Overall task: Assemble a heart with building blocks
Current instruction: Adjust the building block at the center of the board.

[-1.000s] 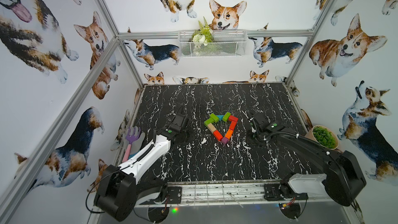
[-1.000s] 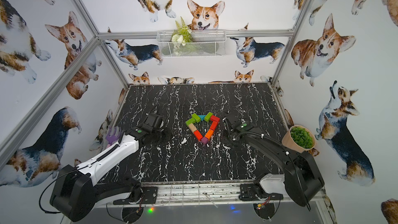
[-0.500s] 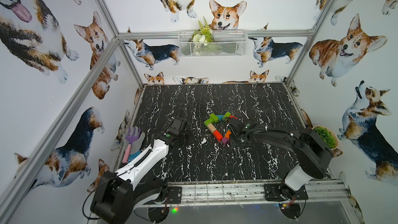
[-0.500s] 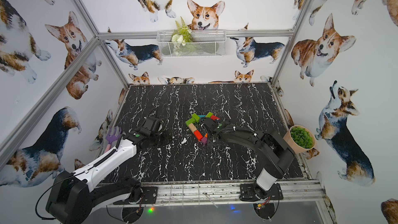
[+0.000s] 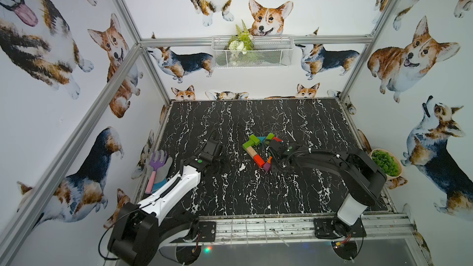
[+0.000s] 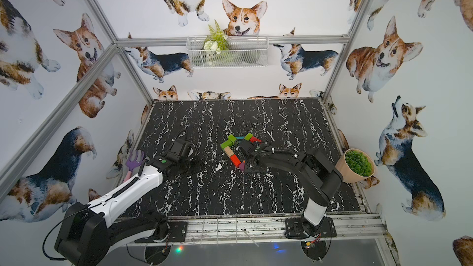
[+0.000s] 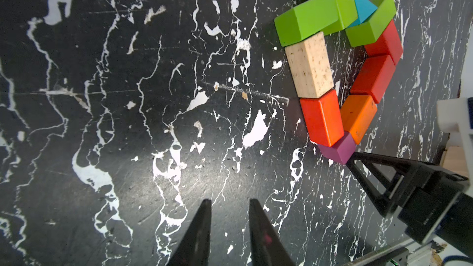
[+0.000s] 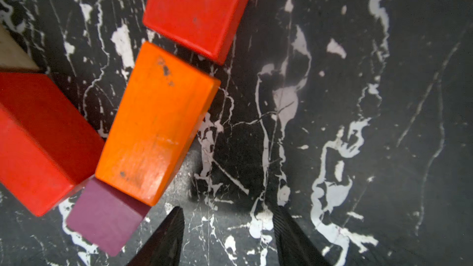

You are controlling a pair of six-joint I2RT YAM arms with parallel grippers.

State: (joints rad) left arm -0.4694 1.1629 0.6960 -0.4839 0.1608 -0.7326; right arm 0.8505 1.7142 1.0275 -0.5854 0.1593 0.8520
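Observation:
The heart [image 5: 259, 161] of building blocks lies mid-table: green bricks [image 7: 307, 21] and a teal triangle [image 7: 362, 8] form the lobes. A beige brick [image 7: 311, 65] and a red brick [image 7: 322, 117] make one side, two red bricks [image 7: 373, 78] and an orange brick [image 8: 156, 121] the other. The purple cube [image 8: 105, 222] is the tip. My right gripper [image 8: 228, 209] stands open and empty on the table beside the orange brick, one fingertip [image 7: 358, 161] at the purple cube. My left gripper [image 7: 229, 202] is narrowly open and empty, left of the heart.
A purple toy rake [image 5: 157, 165] lies at the table's left edge. A potted plant [image 5: 385, 162] stands off the right edge. A wire basket [image 5: 252, 52] hangs on the back wall. The right arm [image 5: 320, 159] stretches low across the right half.
My right arm has swung left from beside the heart to its orange side and purple tip, and its jaws have opened. The left arm has barely moved.

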